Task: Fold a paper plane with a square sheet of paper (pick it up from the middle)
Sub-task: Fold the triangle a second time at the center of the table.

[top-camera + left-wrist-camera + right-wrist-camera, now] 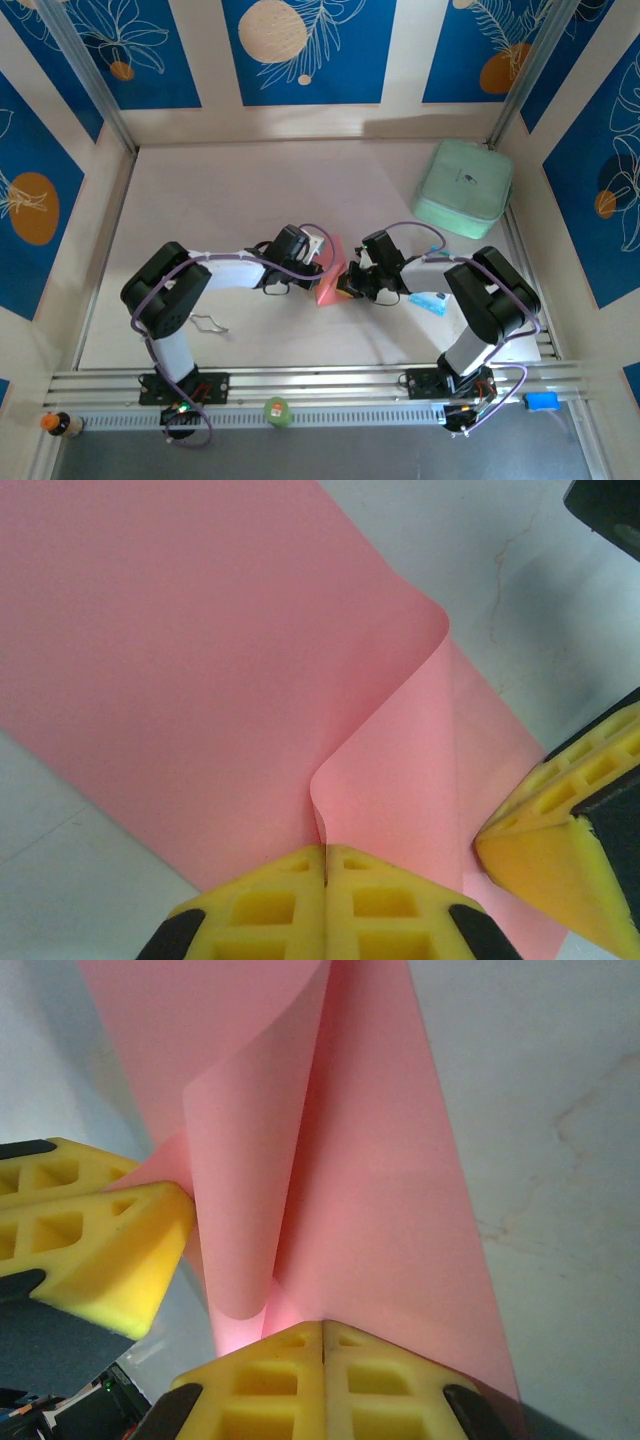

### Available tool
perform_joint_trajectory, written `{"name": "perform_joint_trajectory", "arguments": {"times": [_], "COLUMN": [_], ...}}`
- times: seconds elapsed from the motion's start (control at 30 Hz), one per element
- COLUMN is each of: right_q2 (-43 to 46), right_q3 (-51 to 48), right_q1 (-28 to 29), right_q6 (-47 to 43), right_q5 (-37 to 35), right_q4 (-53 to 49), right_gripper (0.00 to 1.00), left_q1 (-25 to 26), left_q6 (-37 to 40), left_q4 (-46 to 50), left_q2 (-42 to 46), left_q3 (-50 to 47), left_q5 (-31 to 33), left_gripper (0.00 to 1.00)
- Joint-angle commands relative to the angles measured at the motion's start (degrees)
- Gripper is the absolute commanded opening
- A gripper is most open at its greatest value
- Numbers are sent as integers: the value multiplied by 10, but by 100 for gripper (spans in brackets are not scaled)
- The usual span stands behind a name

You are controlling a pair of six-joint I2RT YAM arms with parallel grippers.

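The square sheet of paper [330, 270] is thin and pink-red, and lies bent between both grippers on the table's middle. My left gripper [325, 852] is shut on one edge of the sheet [200, 660], which curls into a soft fold just beyond the yellow fingertips. My right gripper [322, 1328] is shut on the opposite edge of the sheet [390, 1160], where one flap rolls over to the left. The right gripper's yellow fingers [560, 825] come in from the right in the left wrist view. The left gripper's fingers [95, 1245] sit close by in the right wrist view. The paper plane is not made yet.
A mint-green rounded case [463, 182] lies at the back right. A small blue-and-white packet [428, 302] rests by the right arm. A thin wire clip [208, 323] lies near the left arm's base. The table [200, 200] is white, with walls on three sides.
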State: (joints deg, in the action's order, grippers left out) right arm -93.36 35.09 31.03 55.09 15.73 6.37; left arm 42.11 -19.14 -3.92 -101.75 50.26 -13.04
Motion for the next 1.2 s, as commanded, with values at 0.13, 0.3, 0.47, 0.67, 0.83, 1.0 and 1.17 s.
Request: {"name": "perform_joint_trajectory", "arguments": {"times": [0.13,0.3,0.47,0.67,0.83,1.0,1.17], "right_q2": [-11,-9,-10,3,35,22,4], "right_q3": [-2,-2,-2,-1,-4,9,24], "right_q1": [-4,-4,-4,-9,-34,-40,-38], "right_q6": [-4,-4,-3,-7,-5,7,18], "right_q5": [-6,-6,-6,6,49,108,115], "right_q4": [-42,-43,-41,-25,18,78,91], "right_gripper": [0,0,0,0,0,0,0], "left_q1": [-4,-4,-4,-5,-5,-5,-6], "left_q6": [8,6,2,1,0,-1,0], "left_q4": [7,12,7,5,4,3,4], "left_q2": [-12,-19,-22,-25,-19,-19,-19], "left_q3": [7,6,1,1,-5,-5,-5], "left_q5": [-5,-2,-1,-8,-8,-11,-12], "left_gripper": [0,0,0,0,0,0,0]}}
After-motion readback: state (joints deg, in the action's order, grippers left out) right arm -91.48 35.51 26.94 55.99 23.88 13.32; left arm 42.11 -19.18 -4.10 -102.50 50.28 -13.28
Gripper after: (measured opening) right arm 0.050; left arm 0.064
